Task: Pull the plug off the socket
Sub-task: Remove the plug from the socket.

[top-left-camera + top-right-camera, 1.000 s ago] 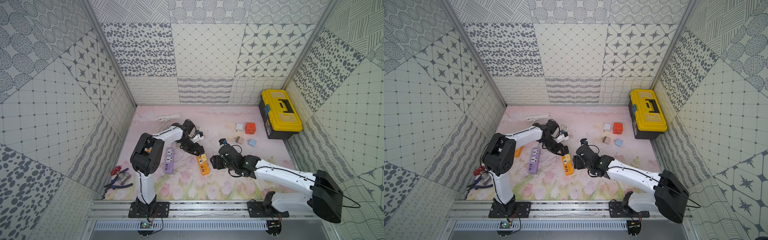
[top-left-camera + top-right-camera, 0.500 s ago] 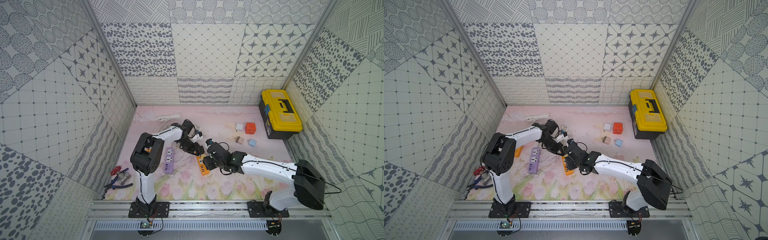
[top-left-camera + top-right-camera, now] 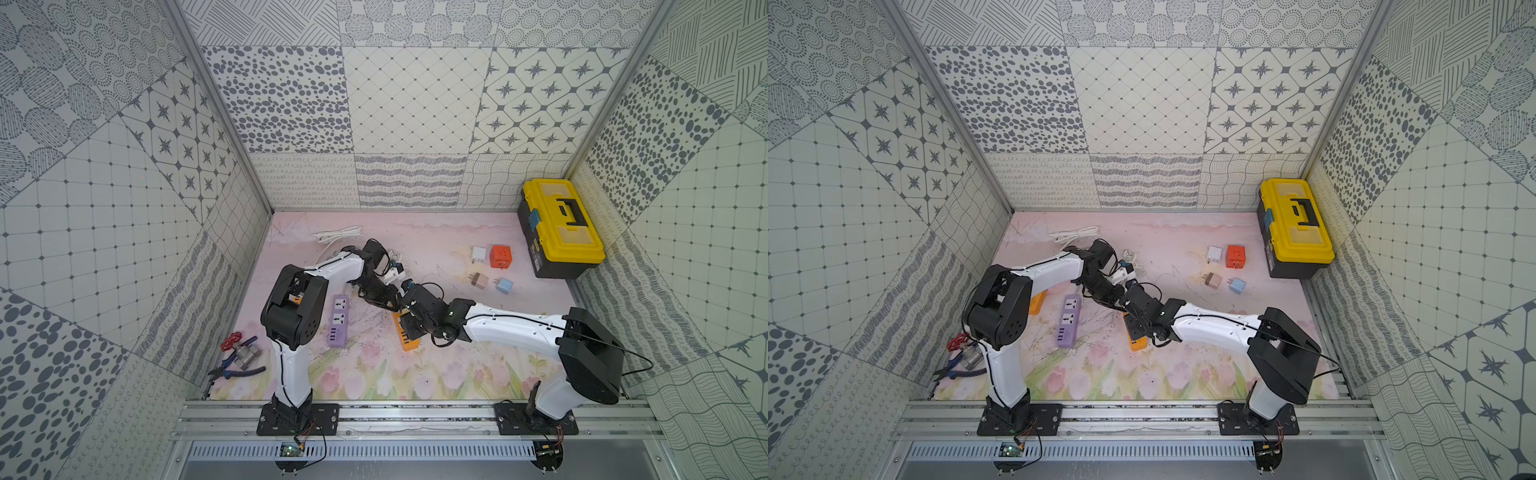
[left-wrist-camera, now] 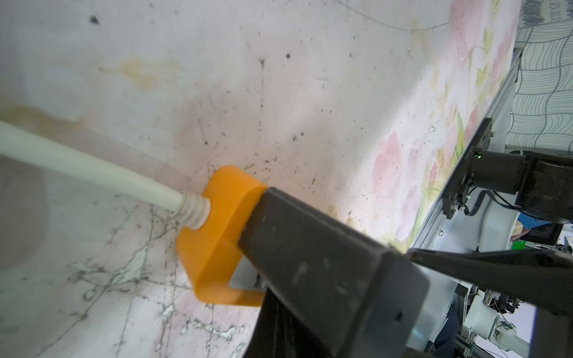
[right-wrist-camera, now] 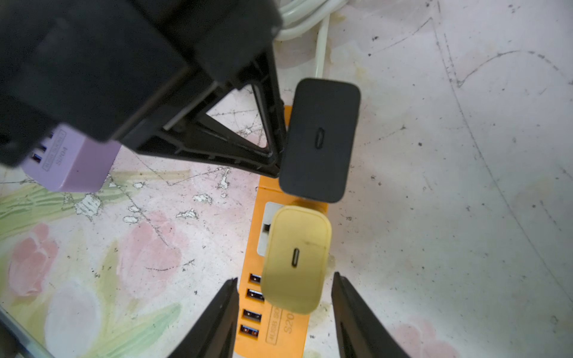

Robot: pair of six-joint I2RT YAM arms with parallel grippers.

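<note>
An orange power strip, the socket (image 5: 279, 334) (image 3: 407, 341), lies flat on the mat with a white cable (image 4: 93, 170) leaving its end. Two plugs stand in it: a black plug (image 5: 319, 139) and a pale yellow plug (image 5: 296, 257). My left gripper (image 3: 390, 304) is shut, and its black fingers (image 4: 310, 248) rest on the strip's cable end, right beside the black plug. My right gripper (image 5: 284, 277) hangs over the yellow plug, open. One finger stands on each side of the plug, with a small gap at both.
A purple power strip (image 3: 338, 322) lies left of the orange one. Four small adapters (image 3: 500, 257) lie at mid right, and a yellow toolbox (image 3: 561, 224) stands against the right wall. Pliers and a red valve (image 3: 237, 357) lie front left; a coiled white cable (image 3: 336, 233) lies at the back.
My right arm has swung left across the mat to the orange strip, and its jaws have narrowed around the yellow plug. The left arm has stayed put.
</note>
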